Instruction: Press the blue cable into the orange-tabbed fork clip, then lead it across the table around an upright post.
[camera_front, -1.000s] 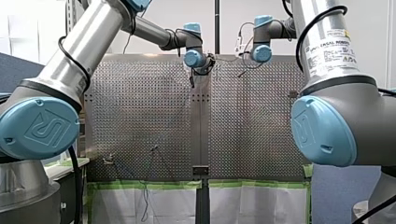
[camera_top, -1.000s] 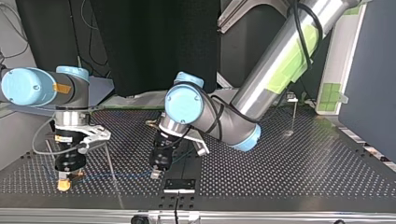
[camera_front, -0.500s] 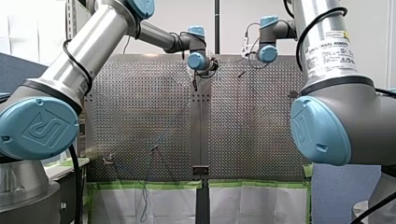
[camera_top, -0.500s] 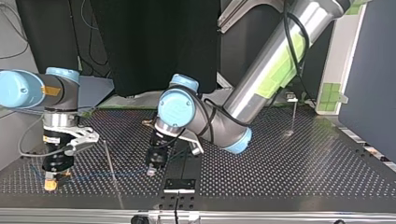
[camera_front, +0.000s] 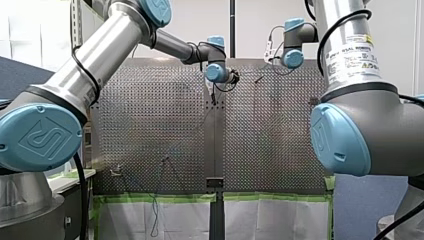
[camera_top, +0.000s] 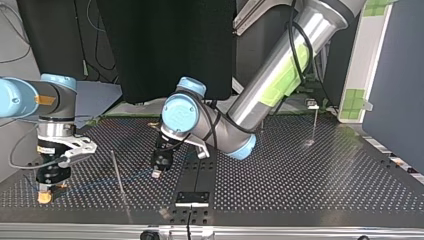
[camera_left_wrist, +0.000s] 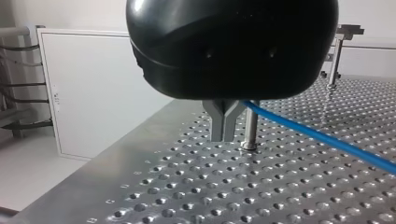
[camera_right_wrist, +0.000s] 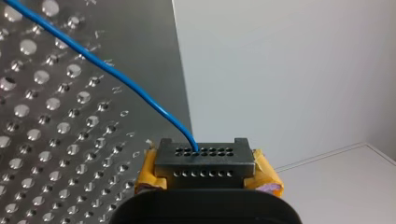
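Both arms have the blue cable (camera_left_wrist: 317, 136) in hand. The left fingers (camera_left_wrist: 223, 133), bare metal, are pinched together on it just above the surface (camera_left_wrist: 177, 186), and the line runs off to one side of them, low and straight. A short post (camera_left_wrist: 251, 131) stands right behind those fingers, close beside the cable. At the other end, the right fingers (camera_right_wrist: 204, 161), with yellow pads showing on either side, are clamped on the cable too, and it leads away ahead of them over the holes. In the top view a slim rod (camera_top: 118, 174) stands between the two sets of fingers. Which side of it the cable passes cannot be told, and the orange-tabbed fork clip cannot be picked out.

Now the dangers, by the look of it. The span is drawn fairly straight, so if the arms pull apart the cable may slide out of one grip. Carried too high, it could ride over a post's top rather than wrap it. And the left fingers sit low, so any dip risks scraping the surface.
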